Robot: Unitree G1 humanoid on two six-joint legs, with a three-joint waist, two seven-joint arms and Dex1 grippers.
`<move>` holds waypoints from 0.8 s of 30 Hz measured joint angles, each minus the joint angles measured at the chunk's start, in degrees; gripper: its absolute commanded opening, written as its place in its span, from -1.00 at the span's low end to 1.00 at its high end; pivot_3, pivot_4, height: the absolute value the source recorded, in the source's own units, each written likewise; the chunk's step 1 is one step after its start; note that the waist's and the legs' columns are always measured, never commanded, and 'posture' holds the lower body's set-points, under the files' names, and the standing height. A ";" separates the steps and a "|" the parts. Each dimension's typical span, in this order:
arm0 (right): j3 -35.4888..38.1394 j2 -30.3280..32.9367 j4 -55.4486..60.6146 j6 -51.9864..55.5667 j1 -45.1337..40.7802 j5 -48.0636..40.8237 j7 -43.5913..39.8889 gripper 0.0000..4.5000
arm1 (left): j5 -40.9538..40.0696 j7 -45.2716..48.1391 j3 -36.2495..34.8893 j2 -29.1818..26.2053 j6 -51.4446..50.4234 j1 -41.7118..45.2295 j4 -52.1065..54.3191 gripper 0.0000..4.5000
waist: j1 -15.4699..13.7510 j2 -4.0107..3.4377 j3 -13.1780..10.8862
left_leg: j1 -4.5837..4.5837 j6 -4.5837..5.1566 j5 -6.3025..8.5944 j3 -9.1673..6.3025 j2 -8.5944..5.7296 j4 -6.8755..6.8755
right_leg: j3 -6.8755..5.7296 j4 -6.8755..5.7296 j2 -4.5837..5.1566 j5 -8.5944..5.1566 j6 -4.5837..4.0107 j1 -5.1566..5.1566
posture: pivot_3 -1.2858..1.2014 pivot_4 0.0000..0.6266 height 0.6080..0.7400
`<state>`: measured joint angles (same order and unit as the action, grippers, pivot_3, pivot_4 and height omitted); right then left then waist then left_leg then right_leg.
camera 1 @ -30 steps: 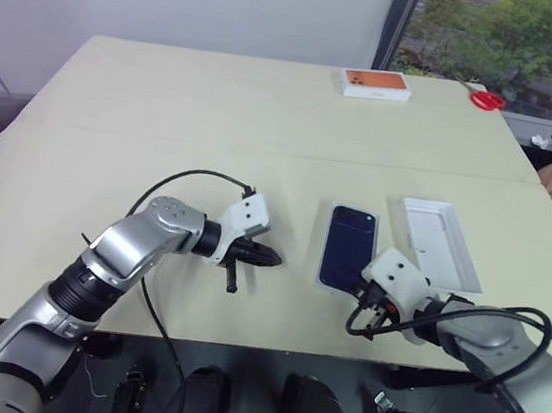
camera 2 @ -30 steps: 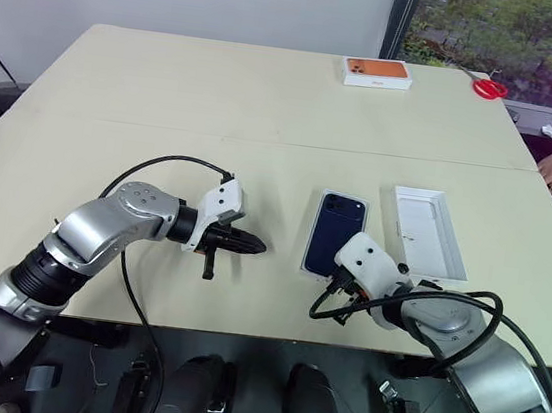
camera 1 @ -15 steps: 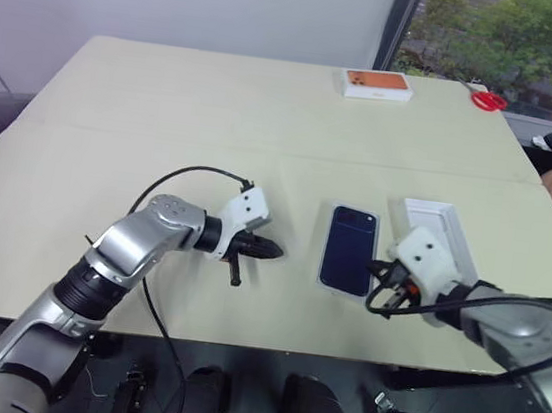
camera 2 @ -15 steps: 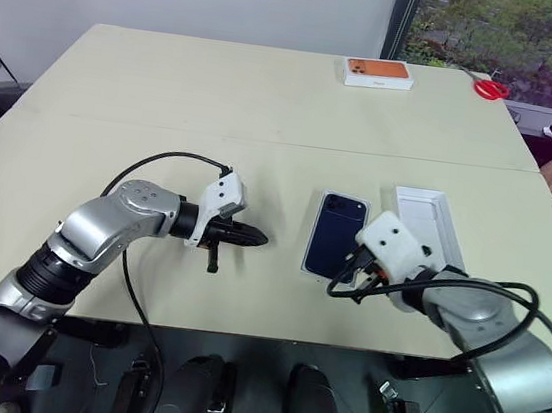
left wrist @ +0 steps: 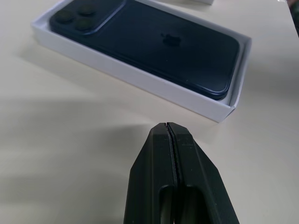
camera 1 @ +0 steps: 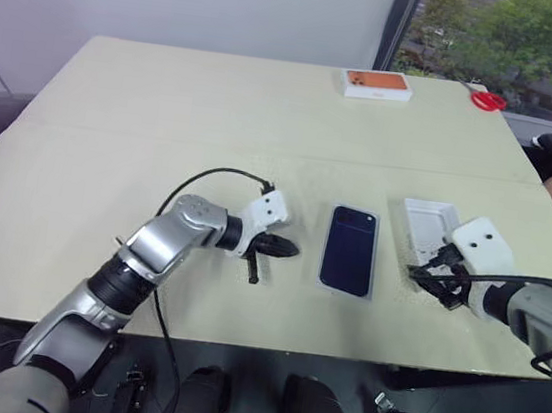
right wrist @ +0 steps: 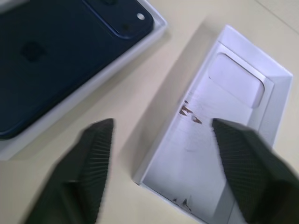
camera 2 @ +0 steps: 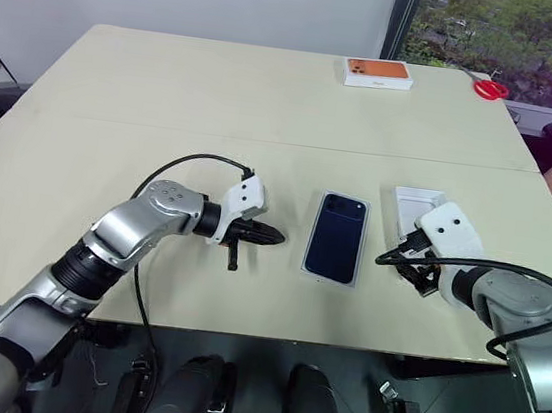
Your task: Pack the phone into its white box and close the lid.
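Lid [camera 1: 427, 225] near end hidden behind right gripper [camera 1: 440, 279] with spread fingers.

Head eyes overlook table [camera 1: 168, 103]; wrists closely share phone [left wrist: 154, 44].

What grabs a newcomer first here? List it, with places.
The phone lies face down in the white box at the table's near middle. The right gripper hovers open over the upturned lid beside it. The shut left gripper points at the box from the other side.
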<state>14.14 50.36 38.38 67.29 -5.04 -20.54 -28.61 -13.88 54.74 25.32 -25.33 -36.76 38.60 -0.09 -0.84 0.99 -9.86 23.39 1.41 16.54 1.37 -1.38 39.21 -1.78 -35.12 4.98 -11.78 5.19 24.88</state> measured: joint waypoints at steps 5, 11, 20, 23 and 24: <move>1.07 -2.82 -1.50 4.36 -3.29 -0.36 1.92 0.47 | 2.25 1.47 1.19 1.14 2.70 0.87 -2.65 -1.00 | 0.23 0.01 0.01 | -0.03 0.01 0.00 0.02 0.03 0.00 | 0.00 -0.01 -0.02 0.02 0.00 0.00 | 0.03 -0.52 1.00; 3.71 -11.42 -8.62 19.88 -16.52 -0.86 6.76 0.47 | 5.61 4.64 4.68 3.67 7.66 2.68 -6.84 -1.00 | 0.04 -0.07 0.02 | -0.01 0.09 0.05 0.02 0.02 0.00 | 0.00 -0.03 0.02 0.02 0.00 0.02 | 0.03 -0.52 1.00; 2.28 -14.63 -16.38 24.82 -20.26 -0.51 11.67 0.47 | 8.73 5.58 6.05 7.67 9.06 2.74 -8.85 -1.00 | 0.12 -0.09 0.03 | 0.00 0.11 0.06 0.05 -0.02 0.02 | 0.01 -0.05 0.09 0.03 0.01 0.02 | 0.03 -0.52 1.00; 1.99 -14.98 -17.44 24.82 -20.37 -0.53 13.06 0.47 | 9.29 5.96 6.47 8.35 9.04 2.72 -8.62 -1.00 | 0.13 -0.09 0.04 | 0.00 0.11 0.06 0.05 -0.02 0.02 | 0.01 -0.06 0.08 0.03 0.02 0.02 | 0.03 -0.52 1.00; 1.98 -15.19 -17.55 24.83 -20.51 -0.56 13.33 0.47 | 9.50 5.98 6.53 8.49 9.00 2.70 -8.62 -1.00 | 0.13 -0.09 0.04 | 0.00 0.11 0.06 0.05 -0.02 0.02 | 0.01 -0.06 0.08 0.03 0.02 0.02 | 0.03 -0.52 1.00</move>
<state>16.12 35.17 20.83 92.12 -25.54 -21.10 -15.28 -4.38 60.73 31.85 -16.84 -27.75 41.29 -8.71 -0.72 0.90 -9.82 23.39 1.52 16.60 1.43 -1.40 39.23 -1.78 -35.18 5.06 -11.75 5.21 24.90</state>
